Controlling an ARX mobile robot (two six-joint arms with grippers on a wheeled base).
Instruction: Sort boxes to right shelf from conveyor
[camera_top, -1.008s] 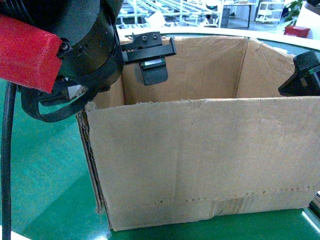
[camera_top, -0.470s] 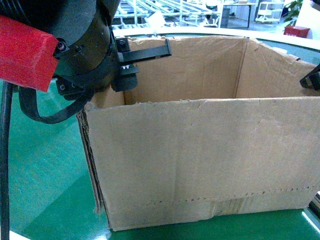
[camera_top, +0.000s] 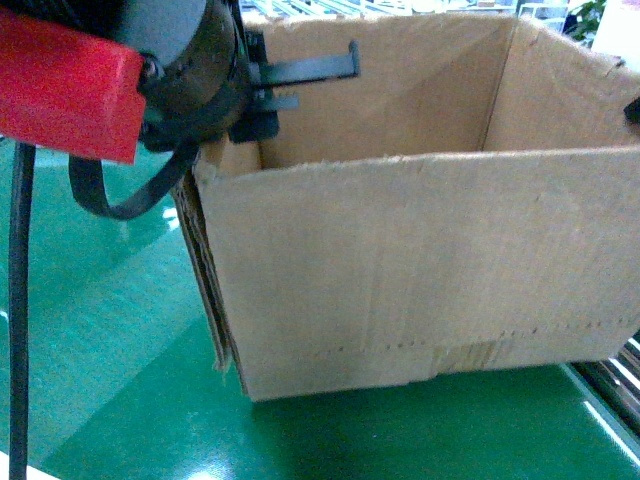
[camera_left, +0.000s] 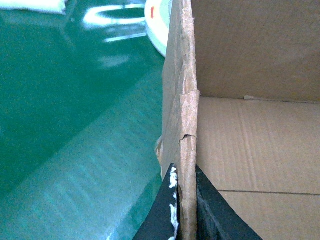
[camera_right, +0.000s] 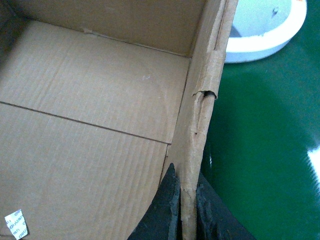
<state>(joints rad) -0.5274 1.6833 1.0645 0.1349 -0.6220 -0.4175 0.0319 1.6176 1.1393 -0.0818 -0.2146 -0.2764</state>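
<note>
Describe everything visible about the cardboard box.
The cardboard box is large, brown, corrugated and open-topped, with frayed edges and a dotted perforation line near its base. It looks empty apart from a small printed scrap on its floor. It sits over the green conveyor. The left tool pinches its left wall, the right tool its right wall.

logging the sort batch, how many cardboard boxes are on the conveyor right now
1. One open cardboard box on the green conveyor belt, its side walls pinched by the left gripper and right gripper. Others may lie outside view.

Small white printed sticker (camera_right: 15, 224) (lower-left corner)
</note>
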